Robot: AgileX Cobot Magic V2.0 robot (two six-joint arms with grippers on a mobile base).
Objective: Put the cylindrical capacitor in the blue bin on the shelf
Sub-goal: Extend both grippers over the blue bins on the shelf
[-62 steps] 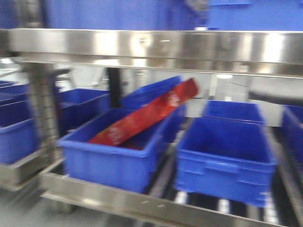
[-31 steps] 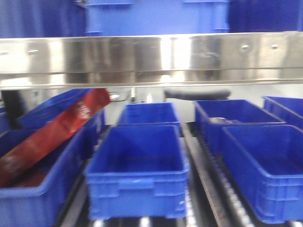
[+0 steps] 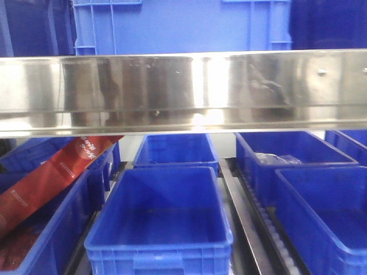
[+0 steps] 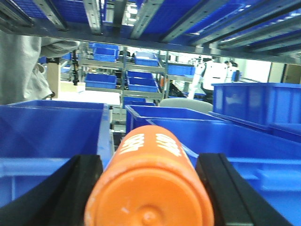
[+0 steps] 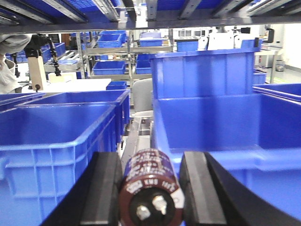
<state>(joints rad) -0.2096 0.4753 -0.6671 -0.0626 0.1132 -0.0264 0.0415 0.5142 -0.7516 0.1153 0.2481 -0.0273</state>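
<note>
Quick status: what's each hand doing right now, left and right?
Left hand: closed on the orange cylindrical capacitor.
Right hand: closed on a dark maroon cylinder with two end terminals.

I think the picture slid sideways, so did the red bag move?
No. The red bag still leans in its left blue bin; the camera shifted instead.

White "4680" repeats along the cylindrical capacitor point(image 4: 149, 188); print on red pack point(image 3: 51, 175) and brown can point(image 5: 150, 188) is illegible.
</note>
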